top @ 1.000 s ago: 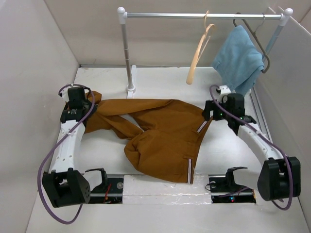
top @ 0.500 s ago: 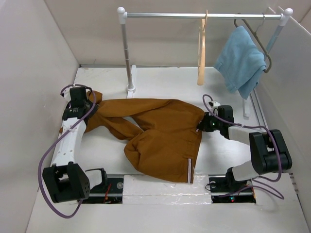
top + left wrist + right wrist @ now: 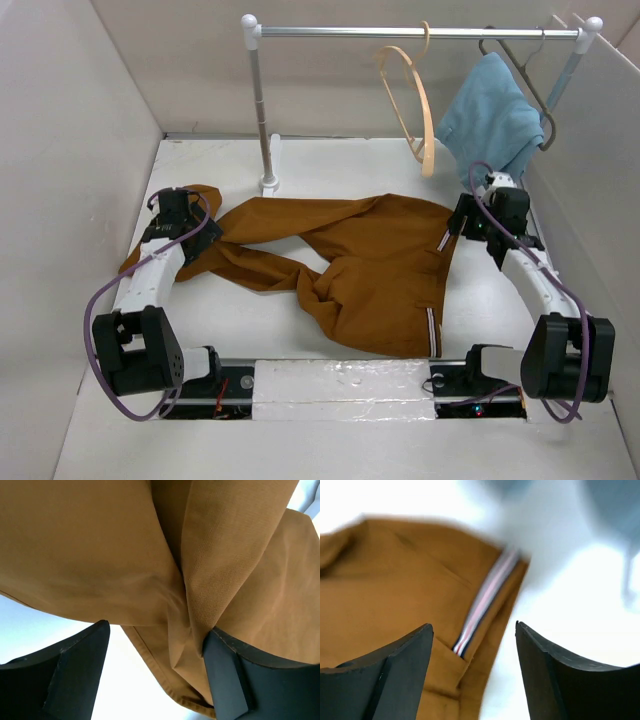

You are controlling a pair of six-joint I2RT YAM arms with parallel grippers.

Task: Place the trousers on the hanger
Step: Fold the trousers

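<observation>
The rust-brown trousers (image 3: 370, 250) lie spread flat on the table, legs to the left and waistband to the right. My left gripper (image 3: 180, 207) hovers over the leg ends. In its wrist view the left gripper (image 3: 155, 672) is open, with a fold of the trousers (image 3: 100, 545) resting against the right finger (image 3: 235, 680). My right gripper (image 3: 466, 222) stands at the waistband corner. The right gripper (image 3: 472, 670) is open above the striped lining (image 3: 485, 597) of the trousers (image 3: 395, 590), holding nothing. The beige hanger (image 3: 427, 130) hangs tilted from the rail.
A metal rail (image 3: 400, 32) on white posts spans the back, one post's base (image 3: 270, 183) standing just behind the trousers. A light blue cloth (image 3: 495, 115) on a dark grey hanger (image 3: 530, 80) hangs at the rail's right end. Walls close in left and right.
The trousers have shifted right and a little back. Both grippers, shut a moment ago, have let go and opened. The hanger has swung to a new angle.
</observation>
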